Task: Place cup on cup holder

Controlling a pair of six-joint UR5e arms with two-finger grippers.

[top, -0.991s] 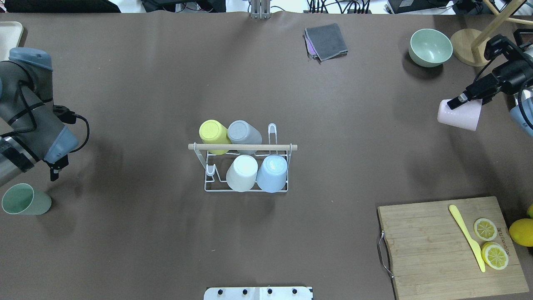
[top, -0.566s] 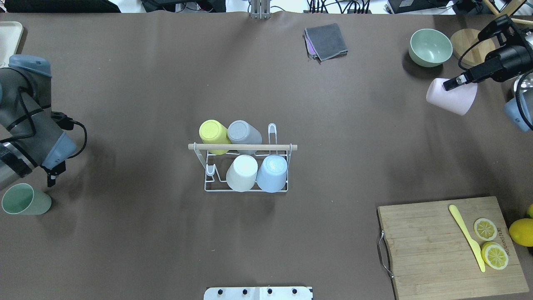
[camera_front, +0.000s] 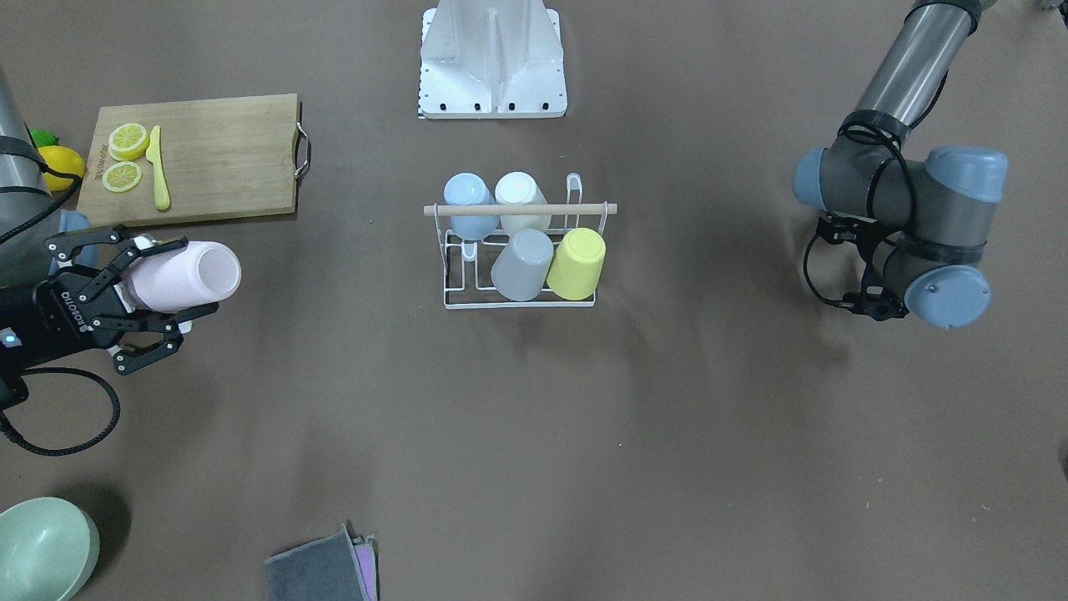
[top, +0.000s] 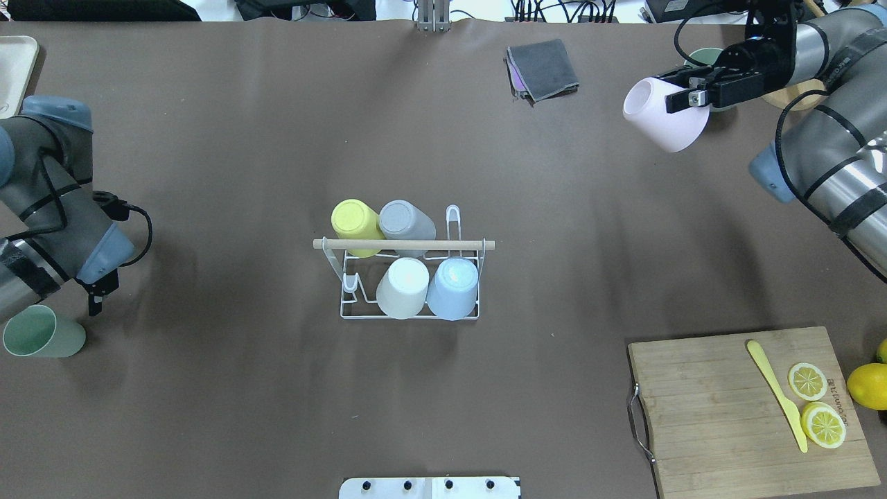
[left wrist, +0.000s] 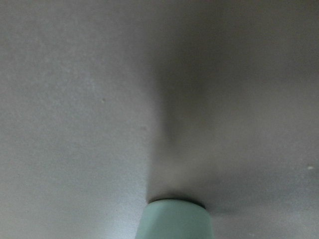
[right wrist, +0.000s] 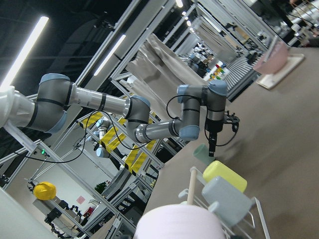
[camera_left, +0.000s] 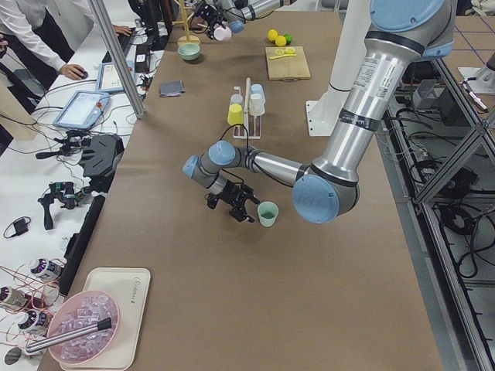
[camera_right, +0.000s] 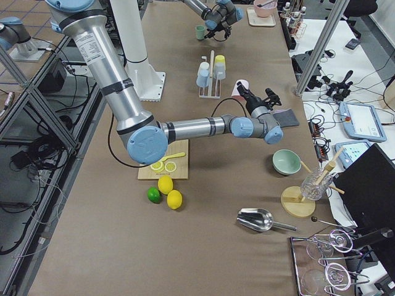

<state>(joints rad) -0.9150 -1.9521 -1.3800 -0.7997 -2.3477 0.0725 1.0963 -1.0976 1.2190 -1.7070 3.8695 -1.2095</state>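
Carried in from the right edge, the pink cup point(top: 665, 126) now hangs near the worktop's far right corner.
The right gripper point(top: 676, 89) clamps it, tipped sideways. The cup holder point(top: 471, 244) stands mid-worktop, well apart. The left gripper point(top: 95, 296) is open.

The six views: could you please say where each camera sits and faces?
Front-facing: across the table, facing the robot; right tool holds pink cup.
Overhead: behind the robot, looking down; both arms.
Exterior left: table's left end; left arm near.
Exterior right: opposite end; right arm near.
Left wrist: down at green cup; robot unseen.
Right wrist: over pink cup towards left arm.
Overhead and front-facing share the cup holder.
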